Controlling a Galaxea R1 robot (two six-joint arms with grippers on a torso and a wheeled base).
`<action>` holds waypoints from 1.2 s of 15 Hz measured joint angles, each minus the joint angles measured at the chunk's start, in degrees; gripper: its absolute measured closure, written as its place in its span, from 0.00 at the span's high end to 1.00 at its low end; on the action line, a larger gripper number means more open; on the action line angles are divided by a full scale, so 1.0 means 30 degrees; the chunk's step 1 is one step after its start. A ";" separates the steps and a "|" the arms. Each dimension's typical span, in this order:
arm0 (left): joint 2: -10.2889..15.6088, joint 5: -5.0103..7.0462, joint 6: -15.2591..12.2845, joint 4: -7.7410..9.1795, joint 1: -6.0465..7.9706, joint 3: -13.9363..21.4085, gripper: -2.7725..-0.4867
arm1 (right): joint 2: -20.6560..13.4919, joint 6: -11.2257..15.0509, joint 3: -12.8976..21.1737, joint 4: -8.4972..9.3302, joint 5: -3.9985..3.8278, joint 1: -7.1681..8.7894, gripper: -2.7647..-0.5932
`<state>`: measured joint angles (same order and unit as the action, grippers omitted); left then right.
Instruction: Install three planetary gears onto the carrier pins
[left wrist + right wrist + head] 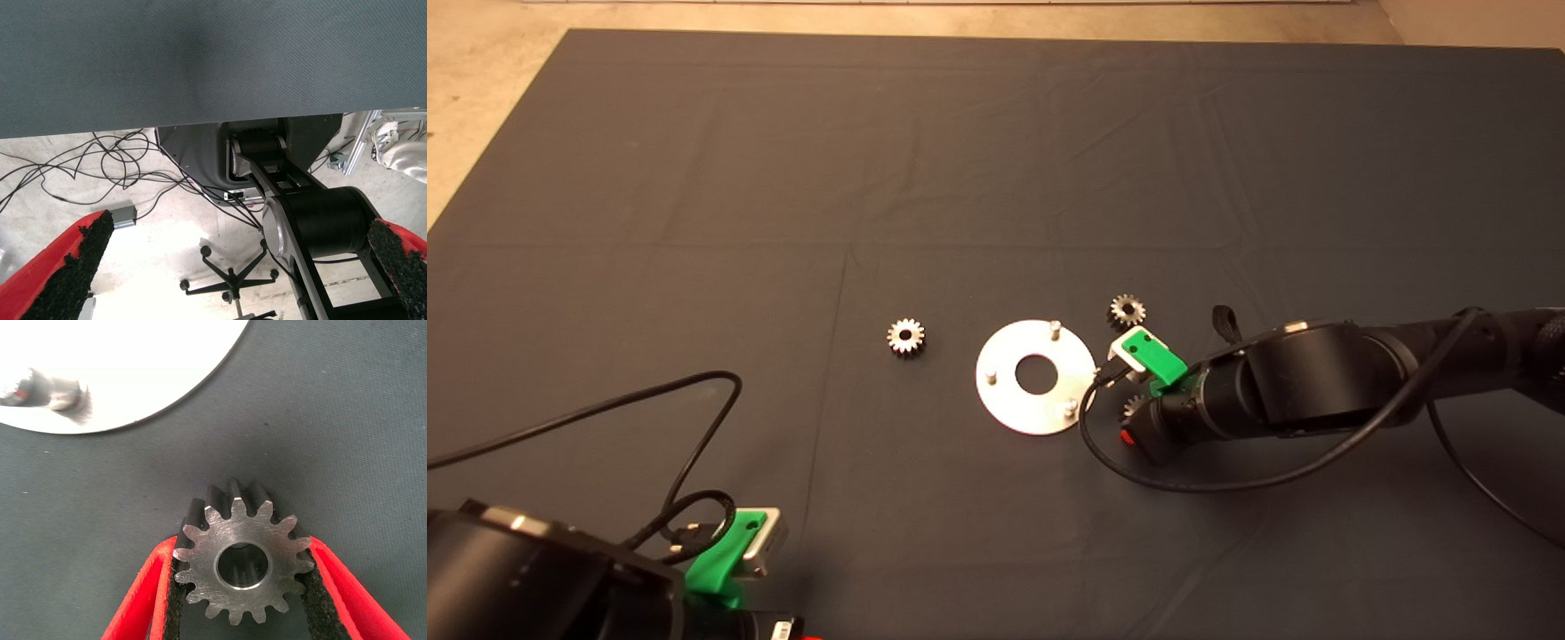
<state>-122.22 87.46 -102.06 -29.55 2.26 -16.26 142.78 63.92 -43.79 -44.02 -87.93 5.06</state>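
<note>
Planetary gears are lying in three spots around the carrier disc [1036, 377], and one of them [242, 557] is sitting between the red fingers [150, 600] of the right end effector [243, 600]; the black pads are pressing against its teeth on both sides, so the end effector is clamped on that gear; the gear is lying flat with its round centre hole facing up, just beside the disc's rim, with dark mat [347, 420] showing between the two. From above, this gear [1134, 406] is peeking out under the right arm, close to the disc's edge on the side where that arm is entering; a second gear [1127, 309] is resting on the tabletop just beyond the green body of the end effector, near the disc but apart from it; a third gear [906, 337] is lying on the opposite side of the disc, well clear of it. Three carrier pins [1055, 330] are standing bare on the disc around its large centre hole. The left end effector [227, 280] is hanging past the tabletop's near edge, far from the disc; its fingers [67, 267] are spread wide apart, holding nothing, with floor cables and a chair base showing between them.
</note>
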 joint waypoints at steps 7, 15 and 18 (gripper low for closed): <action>0.0000 -0.0008 0.0008 0.0000 0.0005 0.0000 1.00 | 0.0568 0.0073 0.0000 0.0289 0.0012 0.2061 0.20; 0.0000 -0.0002 0.0016 0.0004 0.0006 0.0000 1.00 | 0.0938 0.0073 -0.0020 0.3015 0.0020 0.4815 0.20; 0.0000 -0.0008 0.0008 0.0004 0.0006 0.0000 1.00 | 0.1138 0.0049 -0.0233 0.3483 0.0004 0.4799 0.20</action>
<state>-122.22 87.43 -102.04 -29.54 2.28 -16.26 146.19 64.06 -44.49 -33.57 -87.92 19.46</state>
